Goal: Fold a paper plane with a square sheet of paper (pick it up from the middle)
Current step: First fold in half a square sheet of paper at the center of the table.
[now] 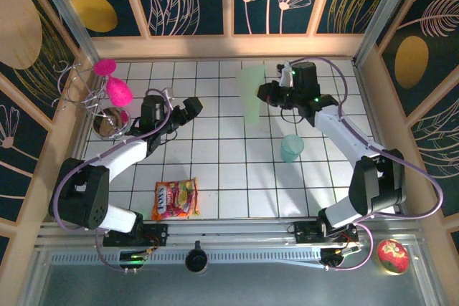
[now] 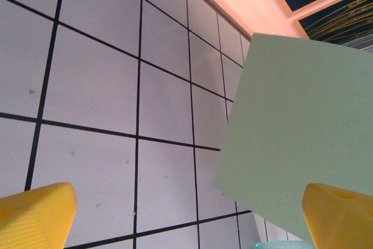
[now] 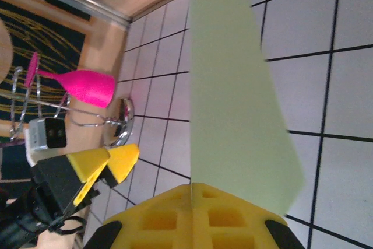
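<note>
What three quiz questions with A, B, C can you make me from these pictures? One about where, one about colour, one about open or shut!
1. Where on the table is the teal cup? A: far left corner. B: right half. C: near left corner.
2. What colour is the square sheet of paper? A: red. B: pale green. C: blue.
3. How is the right gripper? A: wide open. B: shut on nothing. C: shut on the paper's edge.

Answers: B, the cup stands right of centre; B, the sheet looks mint green; C, the sheet is pinched between its yellow fingers.
</note>
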Motion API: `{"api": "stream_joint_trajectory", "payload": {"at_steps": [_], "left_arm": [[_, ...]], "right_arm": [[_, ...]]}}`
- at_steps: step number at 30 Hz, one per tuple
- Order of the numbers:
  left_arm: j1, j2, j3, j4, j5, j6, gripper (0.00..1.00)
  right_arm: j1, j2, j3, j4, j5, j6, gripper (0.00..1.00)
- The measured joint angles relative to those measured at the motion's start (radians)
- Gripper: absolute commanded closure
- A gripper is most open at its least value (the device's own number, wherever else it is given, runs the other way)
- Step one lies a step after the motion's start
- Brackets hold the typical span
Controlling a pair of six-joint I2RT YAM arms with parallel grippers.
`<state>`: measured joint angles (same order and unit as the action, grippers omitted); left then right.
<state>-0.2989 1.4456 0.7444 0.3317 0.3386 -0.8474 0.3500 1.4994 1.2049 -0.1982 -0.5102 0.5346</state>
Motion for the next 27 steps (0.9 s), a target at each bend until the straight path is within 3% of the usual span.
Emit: {"api": "stream_joint_trajectory", "payload": {"at_steps": [4,8,16,27], "left_arm": [[0.0,0.003,0.01,0.018,0.016,0.011,0.01],[0.0,0.018,0.005,0.051,0.046,0.01,0.01],[0.0,0.052,-0.096,0.134,0.116,0.006,0.07],[-0.03,0.178,-0.153,0.172,0.185,-0.013,0.19]], "right_arm": [[0.07,0.033,0.091,-0.101,0.058,-0.004,1.0],[0.135,0.102,0.116,-0.086,0.035,0.046,1.0],[0.156,0.245,-0.098,0.225,-0.112,0.231,1.0],[0.156,0.355,-0.192,0.352,-0.139,0.256,1.0]]}}
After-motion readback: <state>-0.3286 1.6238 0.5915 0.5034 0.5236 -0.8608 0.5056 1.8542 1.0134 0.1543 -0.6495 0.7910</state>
